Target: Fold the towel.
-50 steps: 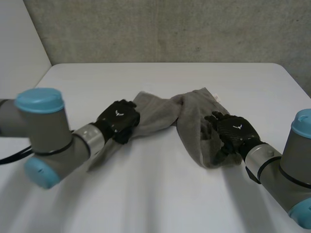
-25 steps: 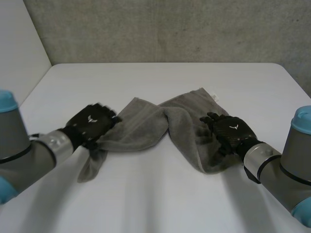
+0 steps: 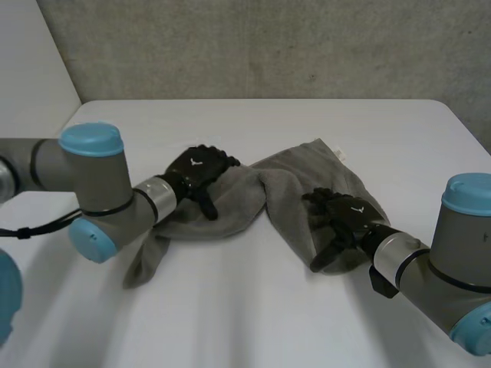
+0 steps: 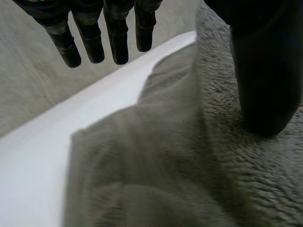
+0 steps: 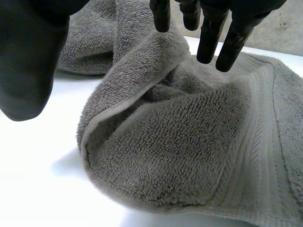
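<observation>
Currently rumpled grey terry towel (image 3: 245, 201) lies bunched mid white surface (image 3: 245, 307), w/ black left hand (image 3: 201, 170) open on its left part, thumb (image 4: 265, 85) touching the pile, & black right hand (image 3: 341, 218) open over its right end, fingers (image 5: 208, 42) straight, gripping nothing.

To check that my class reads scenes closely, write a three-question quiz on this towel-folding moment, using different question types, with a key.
1. True or false: the towel lies neatly folded on the table.
2. Over which half of the towel is the left hand? A) its left half B) its right half C) neither, bare table.
3. Fill in: the fingers of the right hand are straight and hold nothing, so it is ___.
Key: 1 false, it is crumpled; 2 A; 3 open.
</observation>
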Available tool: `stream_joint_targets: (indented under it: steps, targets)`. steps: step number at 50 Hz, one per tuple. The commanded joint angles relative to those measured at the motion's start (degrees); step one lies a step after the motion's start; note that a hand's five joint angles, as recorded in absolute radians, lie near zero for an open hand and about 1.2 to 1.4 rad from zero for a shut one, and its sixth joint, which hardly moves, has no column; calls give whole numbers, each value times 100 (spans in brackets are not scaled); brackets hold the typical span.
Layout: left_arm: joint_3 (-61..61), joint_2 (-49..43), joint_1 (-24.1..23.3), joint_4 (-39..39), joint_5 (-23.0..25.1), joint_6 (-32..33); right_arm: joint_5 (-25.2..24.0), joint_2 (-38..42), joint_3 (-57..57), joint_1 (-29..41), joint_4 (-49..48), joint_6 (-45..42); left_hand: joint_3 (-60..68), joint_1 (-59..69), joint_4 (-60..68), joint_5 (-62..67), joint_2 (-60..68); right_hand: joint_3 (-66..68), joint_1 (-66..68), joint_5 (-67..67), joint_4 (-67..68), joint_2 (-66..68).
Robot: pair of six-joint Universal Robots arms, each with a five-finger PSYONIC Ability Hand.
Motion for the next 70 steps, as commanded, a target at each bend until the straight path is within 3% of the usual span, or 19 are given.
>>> stream_joint_targets:
  steps: [1,6,16,23,25,26,27,32,40,51,56,62,63,64,65,66,67,68,70]
  targets:
    - [140,-153,-174,-91,276,-343,25,-3,5,-69,0,-155,-282,284,-318,57,122,-233,-533,-354,-385,-478]
    - [272,-179,-245,-30,365,-388,121,59,5,-69,-61,-270,-282,570,-318,343,408,-233,-482,-354,-385,-428]
    - [430,-513,-254,-38,392,-335,174,771,-241,10,-140,-190,-282,3038,-318,2811,2876,-233,745,-60,-385,800]
    - [316,-364,-263,-64,400,-326,165,894,-452,28,-158,73,-282,4689,-318,4461,4527,-233,3235,2429,-385,3289]
    - [176,-75,-254,-65,400,-335,148,885,-487,63,-272,301,-282,5561,-318,5334,5400,-233,6217,5411,-385,6271]
    - [175,-74,-254,-65,400,-335,148,885,-487,63,-272,302,-282,5566,-318,5339,5404,-233,6229,5424,-385,6284]
    - [88,92,-236,-65,400,-335,130,868,-487,54,-316,354,-282,5916,-318,5688,5754,-233,7439,6633,-385,7493]
    - [-272,733,-140,-73,400,-353,-10,595,-628,-34,-334,311,-282,6287,-318,6060,6125,-233,7451,6646,-385,7506]
    - [-669,1807,256,-65,339,-379,-775,-346,-1384,-139,-26,-164,-282,6287,-318,6060,6125,-233,7451,6646,-385,7506]
    - [-1302,3328,739,-82,409,-599,-1320,-583,-2852,-148,1406,-639,-282,6239,-318,6012,6077,-233,7451,6646,-385,7506]
    - [-2057,3723,862,-91,427,-573,-2057,-636,-3001,-498,2652,-2304,-282,6087,-318,5860,5926,-233,7451,6646,-385,7506]
    - [-3270,3732,871,-65,436,-537,-2190,-284,-2922,-623,3278,-3653,-282,5515,-318,5288,5354,-233,7451,6646,-385,7506]
    - [-3505,3689,854,-39,436,-537,-2164,3,-2913,-605,3444,-3993,-282,5116,-318,4889,4954,-233,7390,6585,-385,7445]
    - [-3508,3688,854,-38,436,-537,-2146,276,-2896,-596,3628,-4318,-282,5112,-318,4885,4950,-233,5924,5119,-385,5979]
    - [-3690,3619,836,-30,436,-537,-2146,278,-2896,-596,3630,-4321,-282,4229,-318,4002,4068,-233,5910,5104,-385,5964]
    - [-3823,3479,801,-30,444,-546,-2146,522,-2878,-588,3865,-4626,-282,2688,-318,2461,2527,-233,3362,2556,-385,3416]
    - [-3824,3477,801,-30,444,-546,-2129,690,-2861,-579,4128,-4916,-282,2673,-318,2446,2511,-233,139,-354,-385,193]
    - [-3902,3294,766,-38,444,-537,-2129,692,-2861,-579,4131,-4919,-282,1374,-318,1146,1212,-233,107,-354,-385,161]
    - [-3938,3099,722,-47,444,-537,-2111,779,-2896,-561,4395,-5104,-282,1243,-318,1016,1081,-233,-549,-354,-385,-494]
